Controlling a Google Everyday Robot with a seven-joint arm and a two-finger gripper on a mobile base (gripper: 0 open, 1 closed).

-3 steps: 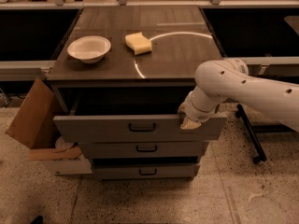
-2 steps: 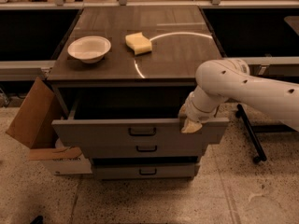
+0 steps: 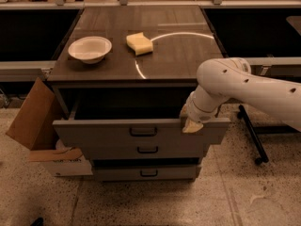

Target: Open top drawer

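The top drawer (image 3: 103, 133) is pulled well out from under the dark wooden tabletop (image 3: 178, 55). Its wide grey front carries a small black loop handle (image 3: 143, 132) at the centre, and its inside shows as a dark hollow. My gripper (image 3: 192, 125) hangs from the white arm (image 3: 244, 86) at the right end of the drawer front, over its top edge. Two shorter grey drawers sit below, the middle one (image 3: 147, 150) slightly out and the bottom one (image 3: 148, 173) under it.
A white bowl (image 3: 90, 49) and a yellow sponge (image 3: 139, 43) lie on the tabletop. An open cardboard box (image 3: 35, 121) leans against the cabinet's left side. A black chair base (image 3: 251, 135) stands at the right. Speckled floor lies in front.
The top drawer has slid a little further out toward the camera, and my gripper has moved with its right end.
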